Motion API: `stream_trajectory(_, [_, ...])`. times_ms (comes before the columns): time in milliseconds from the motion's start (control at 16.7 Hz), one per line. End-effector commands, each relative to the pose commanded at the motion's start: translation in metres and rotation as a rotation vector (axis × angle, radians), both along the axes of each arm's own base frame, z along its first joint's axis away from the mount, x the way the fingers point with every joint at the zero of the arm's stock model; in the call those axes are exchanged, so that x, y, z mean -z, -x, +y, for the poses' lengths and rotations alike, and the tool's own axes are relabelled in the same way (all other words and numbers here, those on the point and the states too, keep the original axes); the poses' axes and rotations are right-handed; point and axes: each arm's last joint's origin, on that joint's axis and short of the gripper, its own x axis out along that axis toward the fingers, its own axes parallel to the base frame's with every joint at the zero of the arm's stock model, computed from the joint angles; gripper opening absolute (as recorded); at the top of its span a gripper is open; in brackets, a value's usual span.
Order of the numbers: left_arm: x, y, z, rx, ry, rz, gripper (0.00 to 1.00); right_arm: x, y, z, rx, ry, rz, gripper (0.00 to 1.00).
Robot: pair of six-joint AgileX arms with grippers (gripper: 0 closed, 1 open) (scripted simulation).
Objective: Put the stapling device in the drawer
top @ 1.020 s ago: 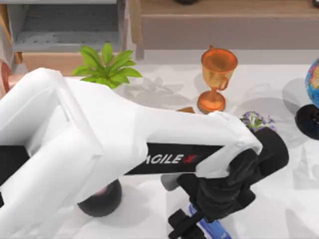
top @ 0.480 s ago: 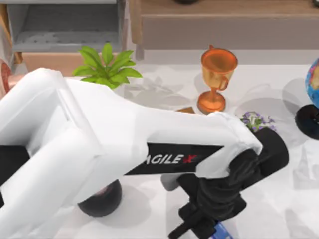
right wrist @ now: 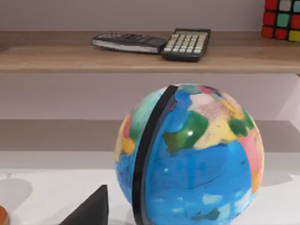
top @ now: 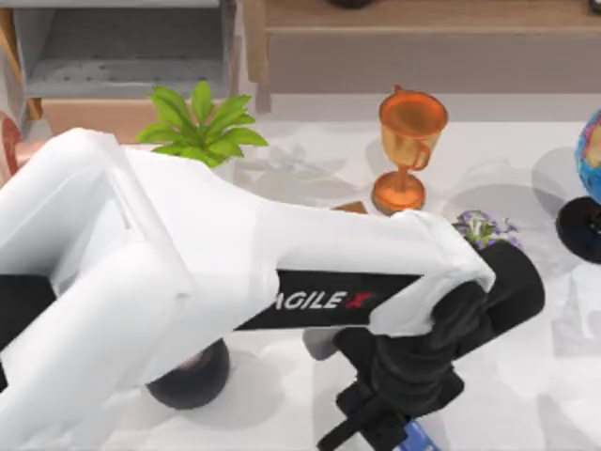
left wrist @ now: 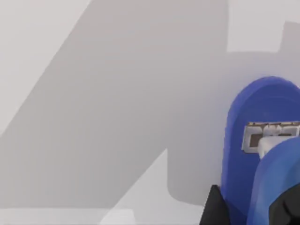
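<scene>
The stapling device [top: 419, 438] lies on the white table at the front edge of the top view, a bright blue tip showing beside my left gripper [top: 374, 425]. That gripper has come down right over it. In the left wrist view the blue stapling device [left wrist: 243, 154] is very close, flat on the table, with its metal staple slot showing. The drawer [top: 122, 56] stands open at the back left, grey inside, with a peach front panel [top: 94, 115]. A dark part of my right gripper [right wrist: 89, 208] sits low in the right wrist view, facing a globe.
A green plant [top: 202, 122] stands before the drawer. An orange trophy [top: 408, 150], small purple flowers [top: 484, 227] and a globe [top: 592, 160] are on the right. A dark ball [top: 192, 371] sits under my left arm. The brown shelf [right wrist: 56, 56] carries a calculator [right wrist: 185, 44] and a cube puzzle [right wrist: 283, 18].
One second ago the left gripper was higher, with more of the stapling device showing. It then came down over it. Nothing has moved in the last half second.
</scene>
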Motion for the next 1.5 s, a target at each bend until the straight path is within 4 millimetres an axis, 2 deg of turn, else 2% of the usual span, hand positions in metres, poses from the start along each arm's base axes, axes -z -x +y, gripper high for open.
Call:
stream_trajectory(300, [-0.026,0.000,0.000,0.000,0.000,0.000,0.00,0.000,0.000,0.000,0.000,0.000,0.000,1.00])
stream_trajectory(600, [-0.027,0.000,0.000,0.001,-0.004,0.002,0.00,0.000,0.000,0.000,0.000,0.000,0.000,1.00])
stream_trajectory(780, [-0.043,-0.009,-0.002,0.039,0.031,-0.013,0.00,0.000,0.000,0.000,0.000,0.000,0.000,1.00])
stream_trajectory(960, [-0.086,-0.036,0.000,0.131,0.112,-0.069,0.00,0.000,0.000,0.000,0.000,0.000,0.000,1.00])
stream_trajectory(1140, [-0.144,-0.080,0.019,0.257,0.191,-0.183,0.00,0.000,0.000,0.000,0.000,0.000,0.000,1.00])
stream_trajectory(1320, [-0.204,-0.127,0.063,0.384,0.214,-0.336,0.00,0.000,0.000,0.000,0.000,0.000,0.000,1.00])
stream_trajectory(1500, [-0.251,-0.170,0.128,0.476,0.161,-0.477,0.00,0.000,0.000,0.000,0.000,0.000,0.000,1.00])
